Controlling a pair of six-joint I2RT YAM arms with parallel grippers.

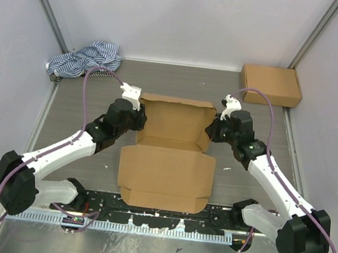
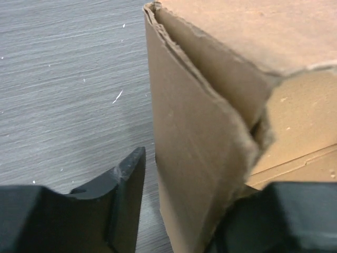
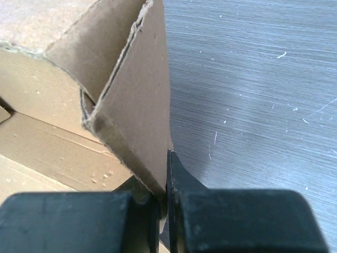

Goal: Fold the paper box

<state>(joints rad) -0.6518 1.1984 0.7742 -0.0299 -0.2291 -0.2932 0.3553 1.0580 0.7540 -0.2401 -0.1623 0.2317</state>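
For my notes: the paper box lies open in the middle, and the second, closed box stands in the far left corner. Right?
No: the top external view shows the closed box in the far right corner. The paper box does lie open in the middle.

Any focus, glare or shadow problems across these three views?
Top external: even diffuse light, soft shadows under the arms, paper box sharp, no harsh glare. Left wrist: fingers and the nearest box wall are soft, while the table grain is crisp. Right wrist: fingers slightly blurred, mild sheen on the table at upper right.
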